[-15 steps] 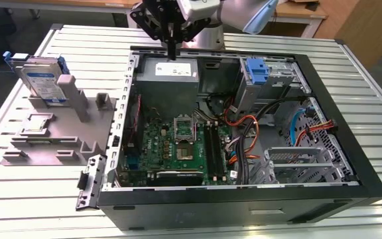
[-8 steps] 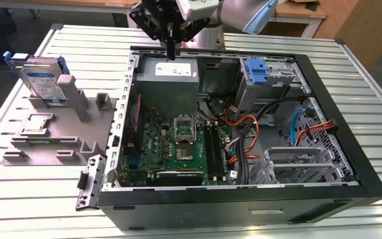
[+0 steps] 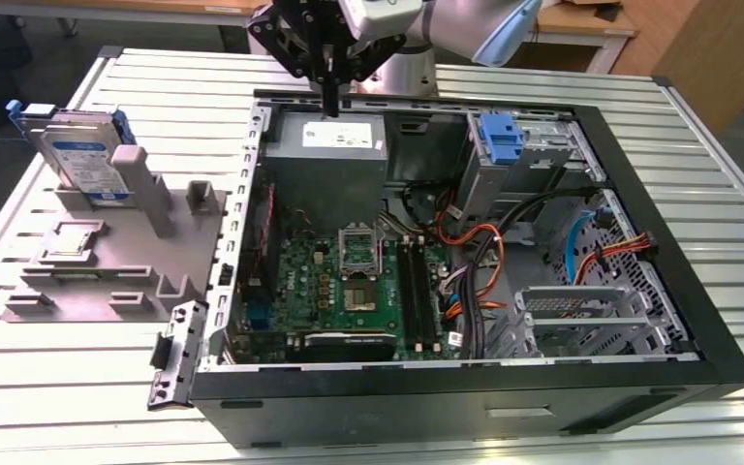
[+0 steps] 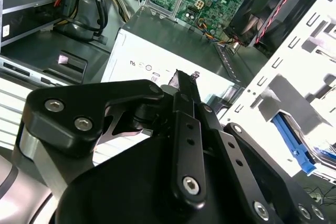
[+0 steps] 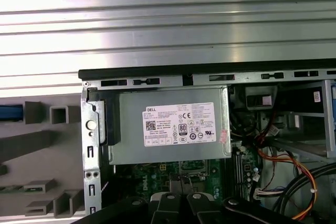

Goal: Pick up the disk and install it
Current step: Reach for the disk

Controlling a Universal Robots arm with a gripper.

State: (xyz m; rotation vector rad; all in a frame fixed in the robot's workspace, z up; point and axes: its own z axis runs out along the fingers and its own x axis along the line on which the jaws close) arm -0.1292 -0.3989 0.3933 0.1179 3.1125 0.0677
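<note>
The silver-grey arm point(image 3: 469, 24) comes in at the top of the exterior view, its wrist bent so the black tool point(image 3: 330, 107) points straight down. In the second wrist view its fingers point(image 4: 184, 108) lie pressed together. In the first wrist view the linkage bars point(image 5: 169, 205) sit folded side by side.

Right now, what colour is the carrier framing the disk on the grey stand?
Blue, framing the silver disk; it shows best in the exterior view.
</note>
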